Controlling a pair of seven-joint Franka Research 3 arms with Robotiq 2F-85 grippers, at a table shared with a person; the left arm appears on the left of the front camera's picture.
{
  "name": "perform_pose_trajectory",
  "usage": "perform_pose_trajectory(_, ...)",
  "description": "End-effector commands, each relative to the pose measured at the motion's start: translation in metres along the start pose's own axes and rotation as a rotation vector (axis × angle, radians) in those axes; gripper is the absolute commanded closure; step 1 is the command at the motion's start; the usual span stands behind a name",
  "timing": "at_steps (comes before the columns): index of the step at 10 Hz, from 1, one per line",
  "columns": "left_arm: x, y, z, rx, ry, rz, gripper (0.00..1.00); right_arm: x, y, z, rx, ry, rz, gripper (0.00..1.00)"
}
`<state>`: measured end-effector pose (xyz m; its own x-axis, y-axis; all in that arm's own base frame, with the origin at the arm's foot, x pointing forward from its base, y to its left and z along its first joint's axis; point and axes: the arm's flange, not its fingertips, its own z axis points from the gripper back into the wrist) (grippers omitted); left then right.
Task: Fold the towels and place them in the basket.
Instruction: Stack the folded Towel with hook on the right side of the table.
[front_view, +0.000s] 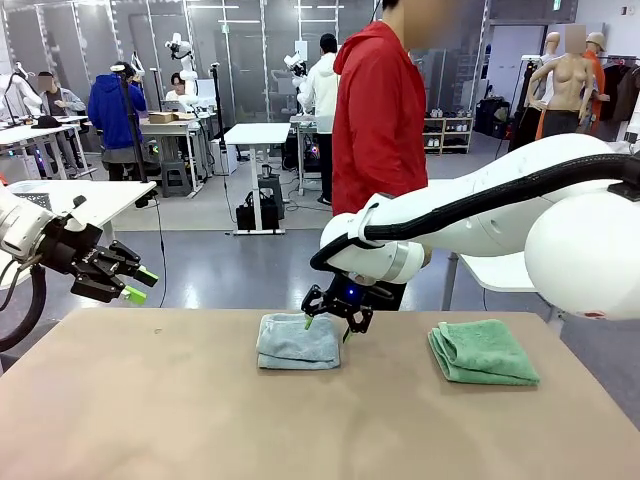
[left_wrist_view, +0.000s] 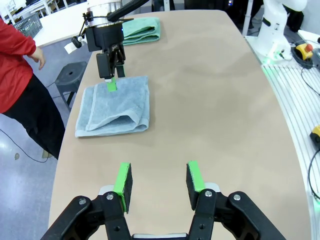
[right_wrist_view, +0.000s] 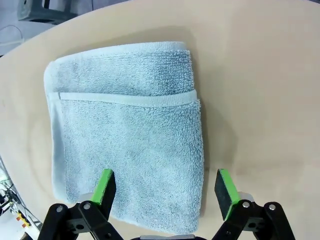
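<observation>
Your right gripper hangs with jaws apart over the folded blue-grey towel at the table's middle, straddling its edge, likely for a pickup; the left gripper waits half-open aside

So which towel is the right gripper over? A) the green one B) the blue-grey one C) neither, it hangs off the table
B: the right gripper sits at the far edge of the folded blue-grey towel, jaws apart; the green towel lies apart.

No text, label, brand, number or sign can be read anywhere in these views.
</observation>
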<state>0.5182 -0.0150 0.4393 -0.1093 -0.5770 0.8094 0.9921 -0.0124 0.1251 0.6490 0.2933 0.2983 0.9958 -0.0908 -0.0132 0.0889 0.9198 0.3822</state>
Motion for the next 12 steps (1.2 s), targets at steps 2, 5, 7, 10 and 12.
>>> perform_pose_trajectory(2,-0.0004,-0.0004,0.0003,0.001,0.000,-0.019,0.43,0.0055,-0.0034,-0.0004,0.027,0.029,0.004,0.20)
perform_pose_trajectory(5,-0.0004,-0.0004,0.0003,0.001,0.000,-0.019,0.43,0.0031,-0.0029,-0.0003,0.021,0.026,0.012,0.60)
perform_pose_trajectory(7,-0.0004,-0.0004,0.0003,0.001,0.000,-0.019,0.43,0.0027,-0.0022,-0.0012,0.012,0.029,0.014,0.80)
perform_pose_trajectory(10,-0.0004,-0.0004,0.0003,0.001,0.000,-0.019,0.43,0.0026,-0.0024,-0.0027,-0.001,0.033,0.013,0.82)
perform_pose_trajectory(12,-0.0004,-0.0004,0.0003,0.001,0.000,-0.019,0.43,0.0021,-0.0037,-0.0032,-0.005,0.036,0.013,1.00)
